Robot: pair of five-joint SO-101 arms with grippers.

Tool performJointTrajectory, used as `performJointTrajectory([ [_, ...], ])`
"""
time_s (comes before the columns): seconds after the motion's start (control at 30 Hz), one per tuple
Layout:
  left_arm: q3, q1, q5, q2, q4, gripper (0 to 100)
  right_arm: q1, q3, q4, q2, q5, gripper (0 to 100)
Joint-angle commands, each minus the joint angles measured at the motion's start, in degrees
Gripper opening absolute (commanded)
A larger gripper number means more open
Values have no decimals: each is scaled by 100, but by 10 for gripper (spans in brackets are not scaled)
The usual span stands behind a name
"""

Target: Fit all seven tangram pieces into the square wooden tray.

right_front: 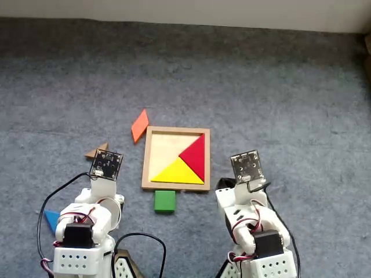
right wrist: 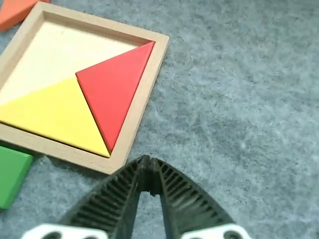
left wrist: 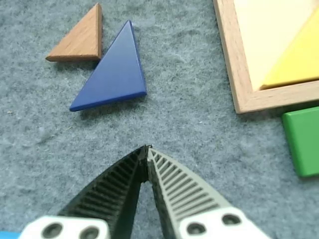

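Left end effector (left wrist: 147, 149) tips together, right end effector (right wrist: 149, 161) likewise, brown triangle (right_front: 94, 153) partly behind left arm (right_front: 103, 184)

wooden tray (right_front: 145, 159) holds red triangle (right_front: 195, 156) and yellow triangle (right_front: 177, 172) (seemingly flush); green square (right_front: 164, 200) lies just outside.

Green square (left wrist: 303, 142), orange parallelogram (right wrist: 15, 11) partly off-edge

Table (right_front: 278, 87) bears tray (right_front: 145, 159), green square (right_front: 164, 200), orange parallelogram (right_front: 139, 125), brown triangle (left wrist: 79, 42), blue triangle (left wrist: 112, 74).
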Motion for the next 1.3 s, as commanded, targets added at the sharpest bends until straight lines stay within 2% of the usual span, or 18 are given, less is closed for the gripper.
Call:
performJointTrajectory([
  [0.0, 4, -66, 9, -198, 70, 21, 66, 884, 66, -22, -70, 5],
  [0.2, -787, -75, -35, -198, 70, 23, 75, 884, 66, -22, -70, 5],
  [0.4, -1648, -268, -2022, -189, 70, 23, 268, 884, 66, -22, -70, 5],
  [0.53, -2149, -426, -2092, -127, 141, 24, 286, 884, 66, -22, -70, 5],
  [0.67, -2747, -435, -2479, 391, 633, 24, 286, 884, 66, -22, -70, 5],
  [0.87, -3890, -365, -2488, 2308, 932, 44, 286, 884, 66, -22, -70, 5],
  [1.0, -4136, -4, -2418, 3618, 1073, 197, 286, 884, 66, -22, -70, 5],
  [1.1, -4286, 268, -1670, 4321, 1037, 275, 286, 884, 66, -22, -70, 5],
  [1.27, -4567, 1138, -607, 5112, 967, 306, 295, 884, 66, -22, -70, 5],
])
